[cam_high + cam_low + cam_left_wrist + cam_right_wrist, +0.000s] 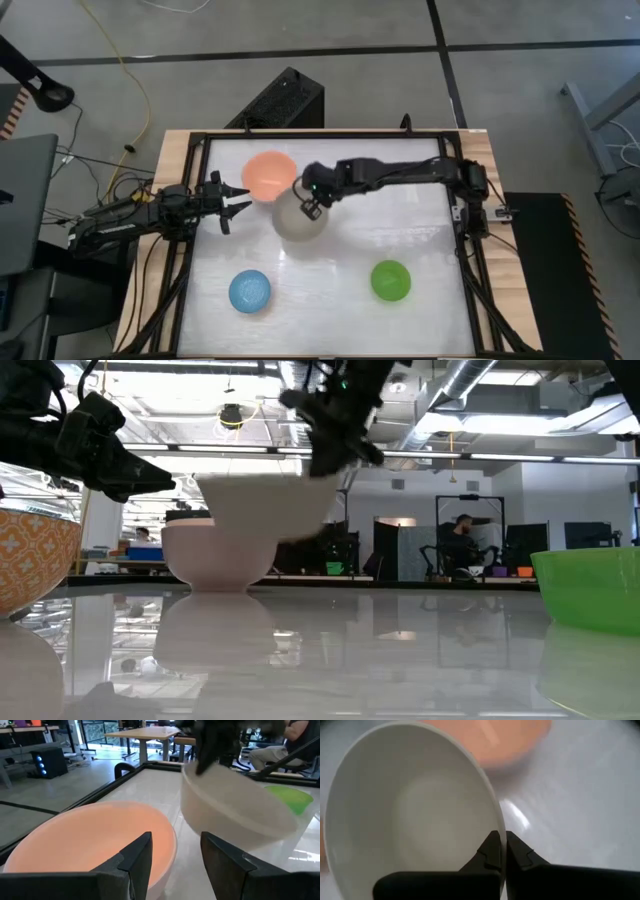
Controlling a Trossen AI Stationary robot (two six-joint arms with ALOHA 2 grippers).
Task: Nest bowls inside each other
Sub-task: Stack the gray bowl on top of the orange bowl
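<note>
A white-topped table holds several round plastic bowls, with two dark robot arms reaching in from either side. The right gripper point(309, 207) has its fingers pressed together on the rim of a grey-beige bowl point(297, 218), one finger inside and one outside, and seems to hold it lifted and tilted above the table near the centre, toward the far side. Just beside it, farther back and to the left, sits the salmon-orange bowl point(269, 175), upright and open. From table height, the outside of this same bowl looks pale pinkish-white, right behind the raised one; from above it can be made out separately. The blue bowl point(249, 290) rests near the front left and the green bowl point(390, 280) near the front right, well apart from each other and from the action. The left gripper point(234, 202) hovers with its fingers spread, just left of the orange bowl, holding nothing. The risks from here look plain: a pinch on a thin rim is a slim hold, so the tilted bowl could pivot or slip free. If it comes down off-centre it could catch another bowl's edge, tip it or shove it along the slick surface. The waiting left fingers sit close enough to be bumped.
</note>
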